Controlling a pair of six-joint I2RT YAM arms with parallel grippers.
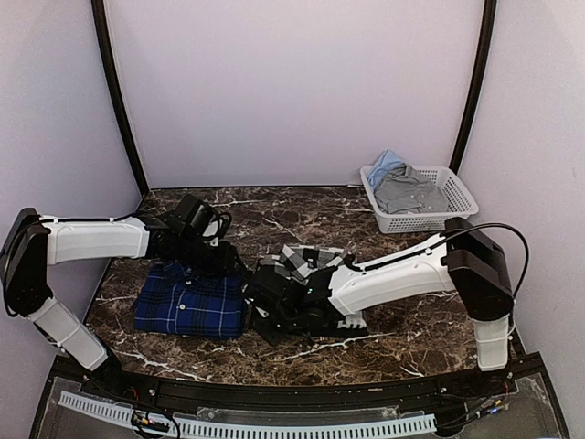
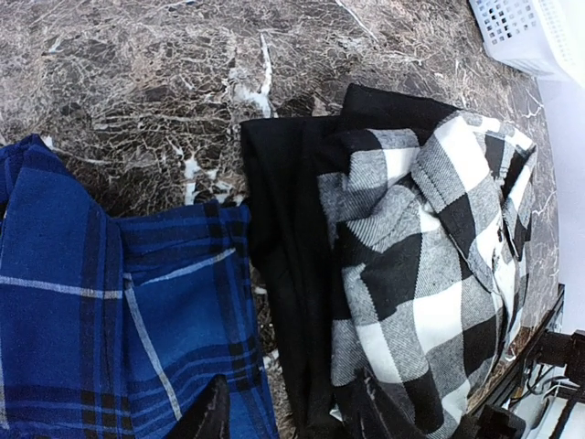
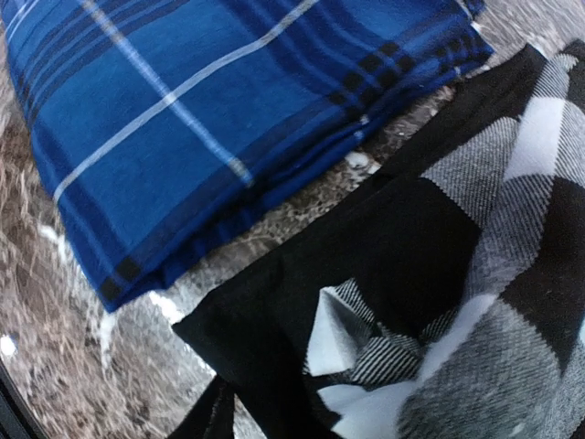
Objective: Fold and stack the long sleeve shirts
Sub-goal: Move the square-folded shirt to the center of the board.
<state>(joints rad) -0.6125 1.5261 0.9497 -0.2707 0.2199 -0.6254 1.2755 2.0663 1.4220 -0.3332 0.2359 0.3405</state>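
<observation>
The folded blue plaid shirt (image 1: pixel 190 304) lay on the left of the tabletop (image 1: pixel 274 215), and the bunched black-and-white check shirt (image 1: pixel 306 259) lay just beside it on the right. The left gripper (image 1: pixel 218 256) hung over the blue shirt's far edge, fingers apart and empty. The right gripper (image 1: pixel 267 311) sat low at the check shirt's near left edge; its grip could not be told.

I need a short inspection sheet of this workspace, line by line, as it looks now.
Surface: dark marble table.
Job's things: blue plaid shirt folded flat; black-and-white check shirt bunched beside it, not stacked.
Clutter: white basket holding grey and light blue clothes.
Grippers: left gripper open above the shirts; right gripper at the check shirt, jaws unclear.
Cables: black cable loops off the right arm.
Surroundings: pale walls, black poles.
</observation>
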